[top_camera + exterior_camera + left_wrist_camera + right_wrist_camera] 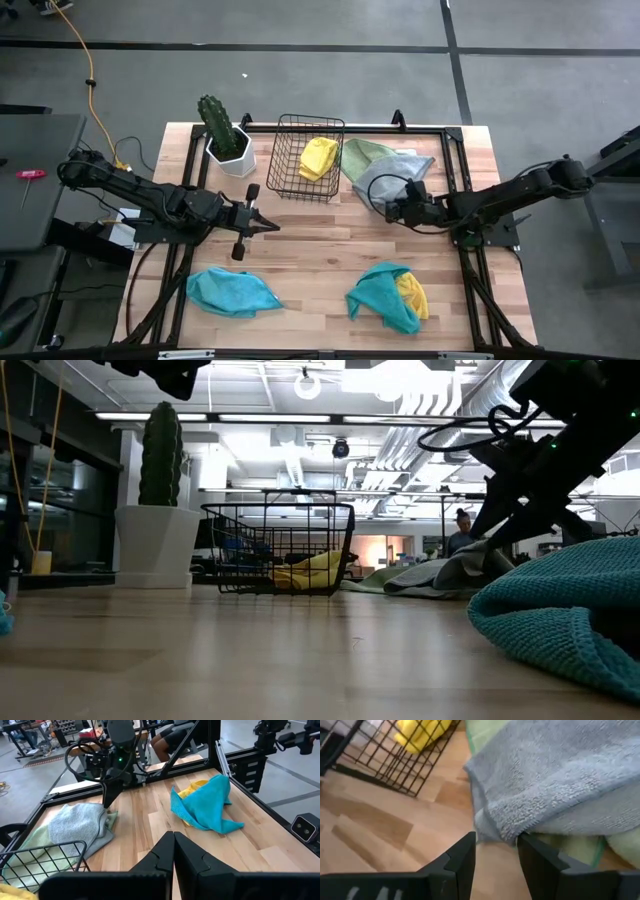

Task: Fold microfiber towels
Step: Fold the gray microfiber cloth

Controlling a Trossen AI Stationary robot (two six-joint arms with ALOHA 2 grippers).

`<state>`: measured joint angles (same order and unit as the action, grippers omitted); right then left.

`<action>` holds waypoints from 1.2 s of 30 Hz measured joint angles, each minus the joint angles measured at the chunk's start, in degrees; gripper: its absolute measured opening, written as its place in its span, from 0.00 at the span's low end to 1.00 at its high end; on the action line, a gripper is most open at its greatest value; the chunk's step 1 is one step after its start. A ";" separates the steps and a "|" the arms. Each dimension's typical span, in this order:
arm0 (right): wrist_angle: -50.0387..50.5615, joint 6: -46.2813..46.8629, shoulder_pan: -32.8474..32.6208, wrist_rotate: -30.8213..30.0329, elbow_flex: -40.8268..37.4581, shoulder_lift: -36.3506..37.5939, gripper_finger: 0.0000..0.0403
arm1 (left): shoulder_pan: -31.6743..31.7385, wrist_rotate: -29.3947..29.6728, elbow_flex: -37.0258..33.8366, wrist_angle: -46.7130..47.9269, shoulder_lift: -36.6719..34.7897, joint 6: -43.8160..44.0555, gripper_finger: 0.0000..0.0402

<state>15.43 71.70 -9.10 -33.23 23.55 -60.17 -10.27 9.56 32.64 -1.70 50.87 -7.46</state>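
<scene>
The desk [330,235] is a pale wood-plank top inside a black metal frame, standing on a grey concrete floor [300,70] crossed by dark lines; the low view looks across it into a bright workshop with ceiling ducts and strip lights, where a person [461,532] sits far behind. Along the far edge stand a cactus in a white pot [226,138] near the far left corner and a black wire basket [306,157] at mid-edge with a yellow towel [318,158] inside it. Just right of the basket a grey towel [393,180] lies over a light green towel [362,153], both toward the far right corner. Near the front edge a teal towel [232,292] lies left of centre, and right of centre a second teal towel [383,296] is bunched over another yellow towel [412,295]. The middle of the desk, between the basket and the front towels, is bare wood, as is the strip along the left edge. The left arm reaches in from the left edge, its left gripper [262,225] over the bare middle with jaws closed together on nothing. The right arm comes in from the right edge, and the right gripper [496,851] is down at the near edge of the grey towel, jaws partly apart with the towel's folded hem lying between their tips.
</scene>
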 joint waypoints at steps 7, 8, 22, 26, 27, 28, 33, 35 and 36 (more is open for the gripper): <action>-0.03 -0.20 0.00 6.81 0.00 0.01 0.34 | -0.01 0.00 0.00 0.14 0.00 -0.02 0.00; -0.02 -0.53 -0.02 6.97 0.00 0.01 0.34 | -0.01 0.00 0.00 0.14 0.00 -0.02 0.00; 3.77 2.98 2.29 3.13 0.00 -2.39 0.34 | 0.01 0.00 0.00 0.14 0.00 0.37 0.00; 0.68 2.61 3.10 1.84 0.00 -3.92 0.34 | -0.01 0.00 0.00 0.16 0.00 0.39 0.00; 0.08 1.79 3.21 2.05 0.00 -4.08 0.34 | 0.00 0.00 0.00 0.16 0.00 0.39 0.00; -0.44 1.56 3.23 2.17 0.00 -4.14 0.34 | -0.01 0.00 0.00 0.16 0.00 0.39 0.00; -3.33 0.14 3.05 2.28 0.00 -4.27 0.34 | -0.01 0.00 0.00 0.20 0.00 0.39 0.00; -3.40 -0.16 3.04 2.28 0.00 -4.27 0.34 | 0.00 0.00 0.00 0.18 0.00 0.39 0.00; -3.13 -0.20 3.04 2.30 0.00 -4.27 0.34 | 0.00 0.00 0.00 0.18 0.00 0.39 0.00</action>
<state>12.30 71.50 -6.07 -30.94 23.55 -64.45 -10.28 9.56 32.64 -1.52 50.87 -7.07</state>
